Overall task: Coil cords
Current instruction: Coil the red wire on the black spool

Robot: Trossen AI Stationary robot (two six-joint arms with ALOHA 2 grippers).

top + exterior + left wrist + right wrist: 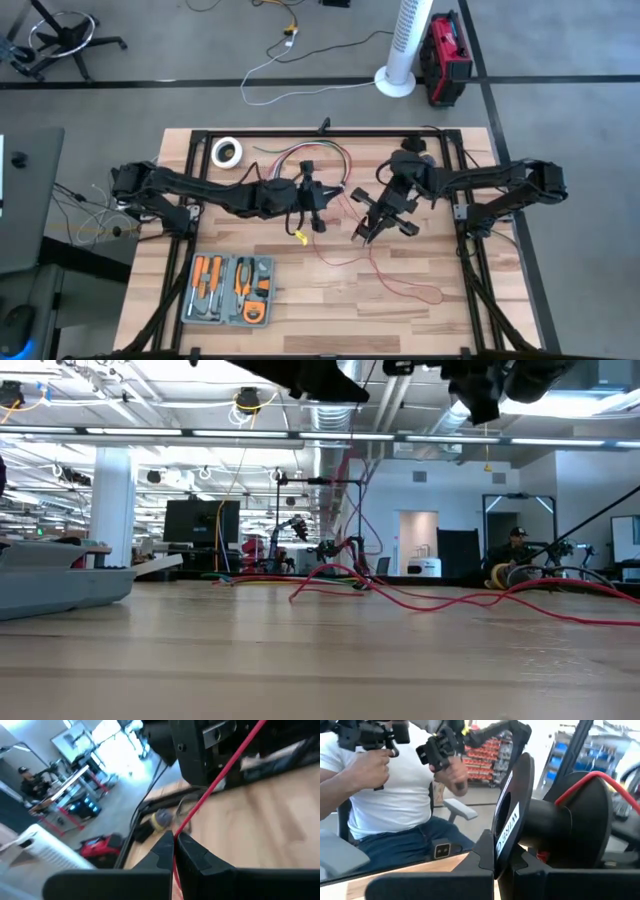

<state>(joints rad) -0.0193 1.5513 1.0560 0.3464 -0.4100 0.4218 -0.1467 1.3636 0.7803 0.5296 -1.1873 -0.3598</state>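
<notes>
my left hand point(174, 851) pinches the red wire point(220, 770) mid-bench, and my right hand point(496, 857), over at 3 o'clock, grips a black spool's point(570, 827) flange

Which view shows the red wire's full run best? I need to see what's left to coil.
The high view: the red wire loops across the table below both grippers. The low view shows it edge-on; the left wrist view shows a strand in the left gripper; the right wrist view, a short piece.
</notes>
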